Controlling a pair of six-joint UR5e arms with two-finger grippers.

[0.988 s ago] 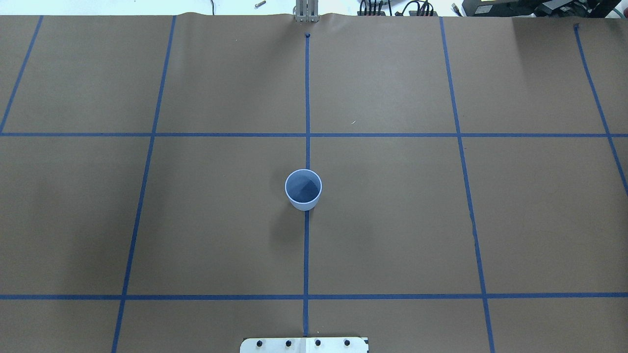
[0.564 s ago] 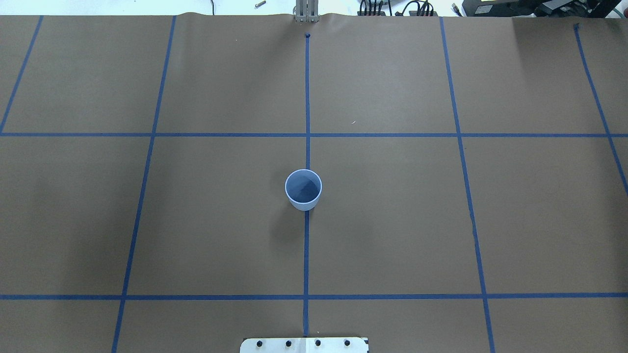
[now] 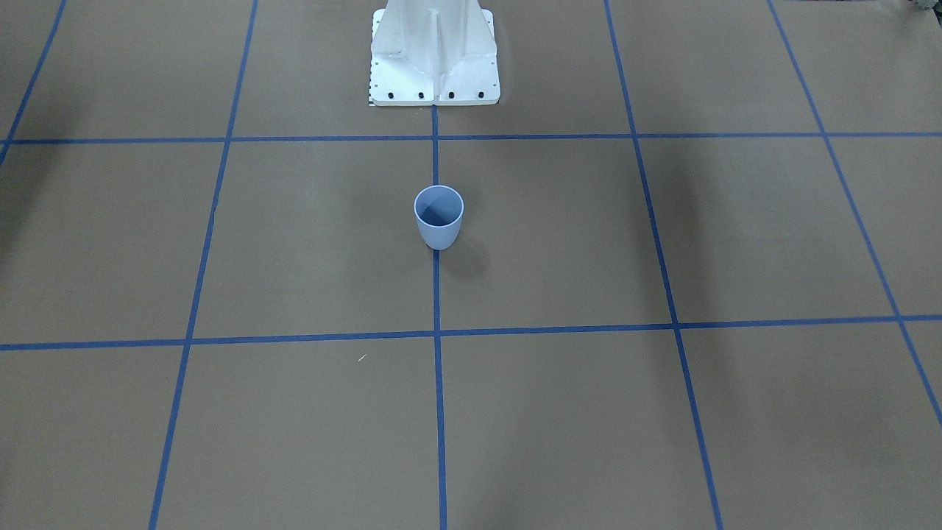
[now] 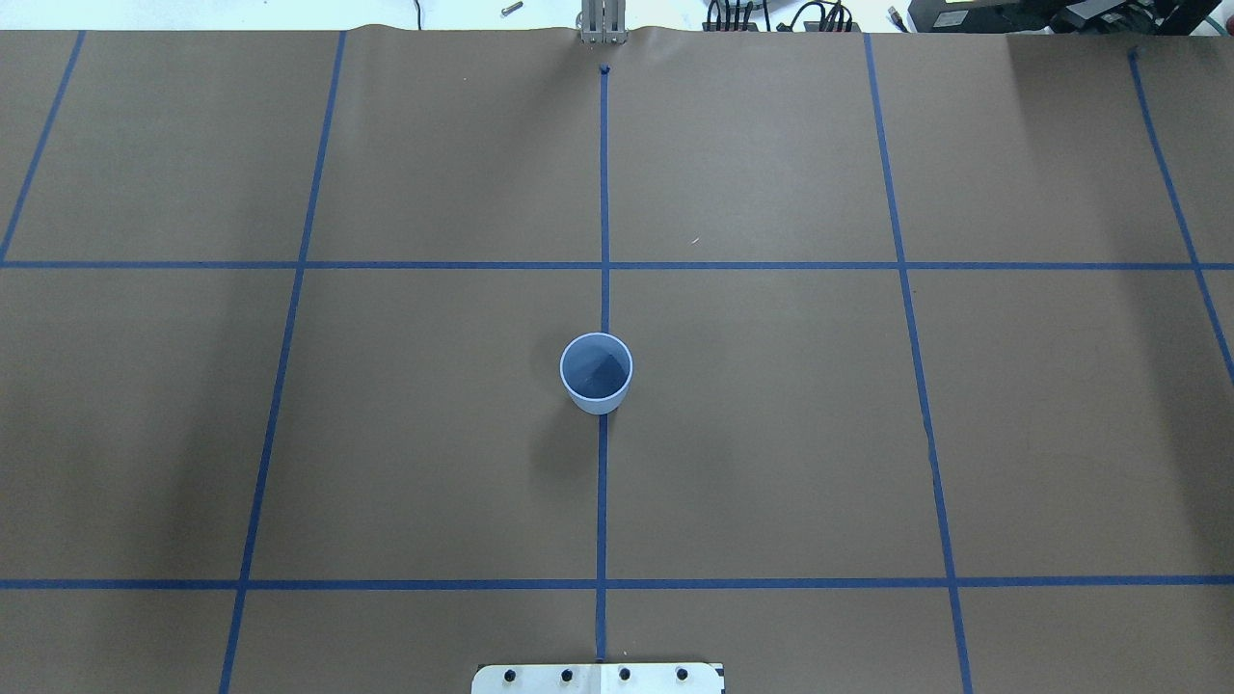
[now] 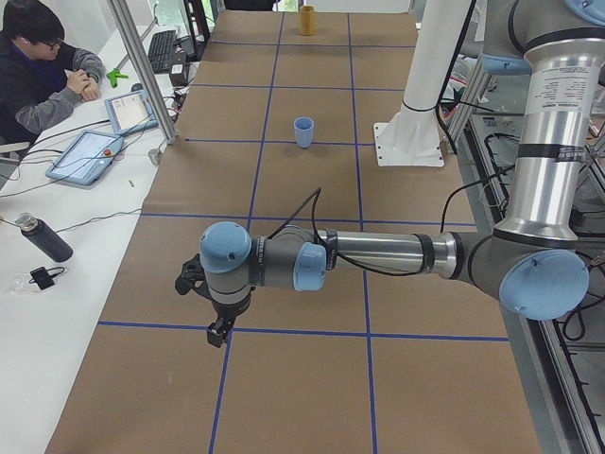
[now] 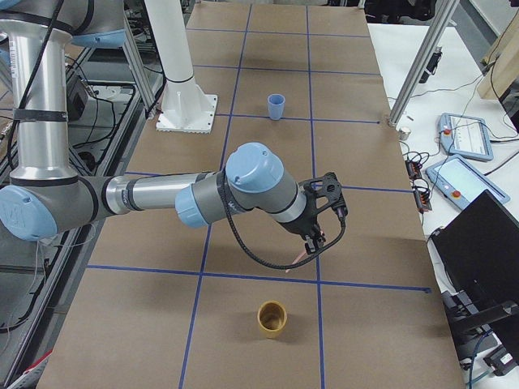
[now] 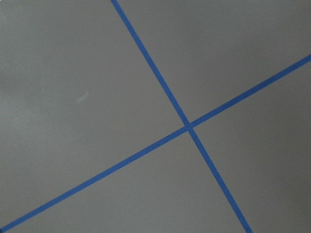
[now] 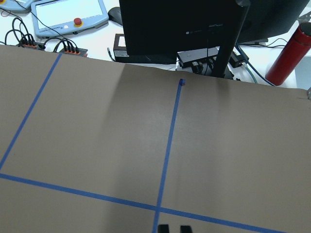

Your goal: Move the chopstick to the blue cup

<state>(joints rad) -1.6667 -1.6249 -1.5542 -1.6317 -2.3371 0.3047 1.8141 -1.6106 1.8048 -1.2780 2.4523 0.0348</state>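
Note:
The blue cup (image 4: 596, 373) stands upright and empty at the table's middle on the centre tape line; it also shows in the front view (image 3: 438, 217), the left side view (image 5: 303, 131) and the right side view (image 6: 276, 106). My right gripper (image 6: 316, 241) hovers far from it, near the table's right end. A thin pale pink chopstick (image 6: 298, 258) slants down from it. In the right wrist view its fingertips (image 8: 164, 228) stand close together. My left gripper (image 5: 219, 329) hangs over the left end; I cannot tell if it is open.
A yellow cup (image 6: 272, 318) stands just below my right gripper at the table's right end, also in the left side view (image 5: 307, 19). The white robot base (image 3: 434, 51) stands on the near side of the blue cup. A seated person (image 5: 43, 66) and tablets are along the far edge.

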